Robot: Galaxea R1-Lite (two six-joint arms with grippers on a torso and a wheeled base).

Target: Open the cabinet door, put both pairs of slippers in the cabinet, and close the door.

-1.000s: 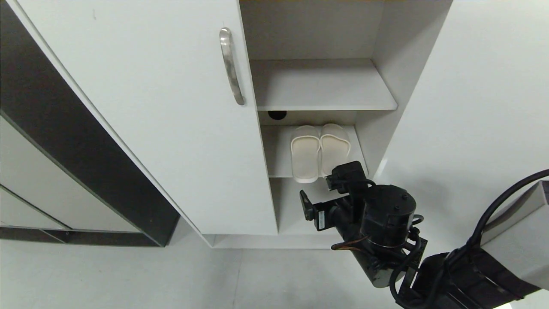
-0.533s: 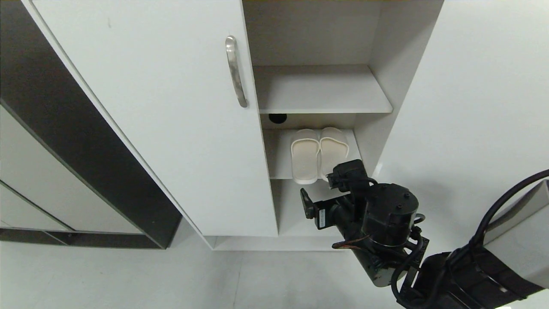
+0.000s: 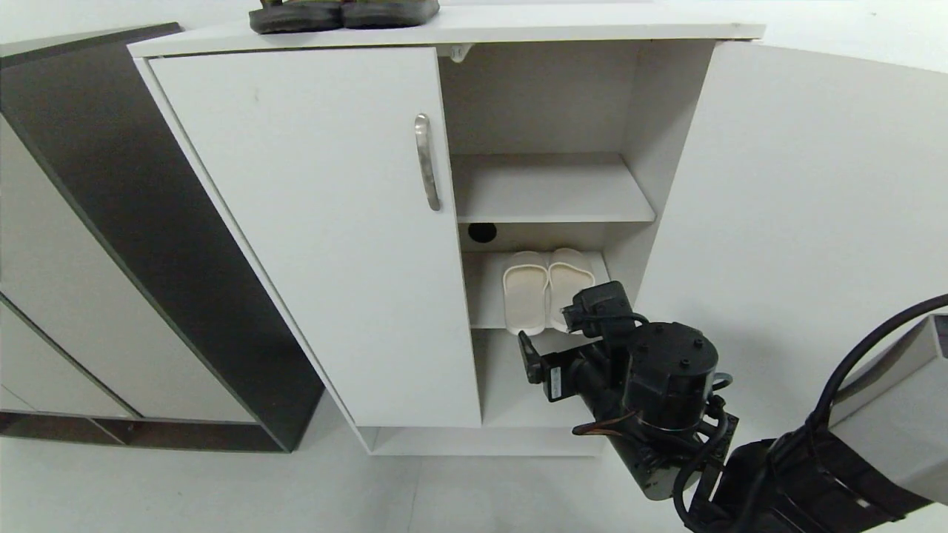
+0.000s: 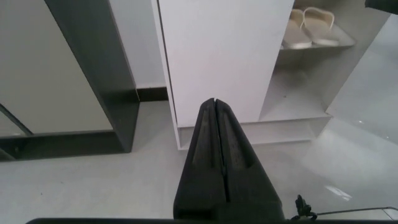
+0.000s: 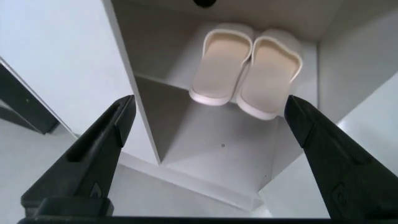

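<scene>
Pale floor (image 3: 222,488) runs under a white cabinet (image 3: 578,31), and I see it from above and in front. A cream pair of slippers (image 3: 546,289) lies on the middle shelf (image 3: 485,296) of the open right-hand compartment. They are side by side and touching, toes toward the back wall. The right tool (image 5: 208,106) hangs just in front of that compartment, lower than the shelf edge, with its fingers (image 5: 99,143) spread wide apart. It is near the cream pair but not touching it. The left tool (image 4: 214,107) is held low over the floor, well back from the cabinet, and its two fingers are pressed together on nothing.

A dark pair of slippers (image 3: 341,13) sits on top of the cabinet, above the closed left door (image 3: 318,237), well away from both tools. That door carries an upright metal handle (image 3: 426,163) near its inner edge. The right door (image 3: 800,222) stands swung wide open beside the right arm (image 3: 666,377). Nothing lies between the right tool and the cream pair.

Inside the compartment, an upper shelf (image 3: 552,192) sits above the cream pair. A round hole (image 3: 482,232) shows in the back wall just under it, and a bottom shelf (image 3: 511,385) lies below. Another cabinet with a dark side stands to the left of the cabinet.
</scene>
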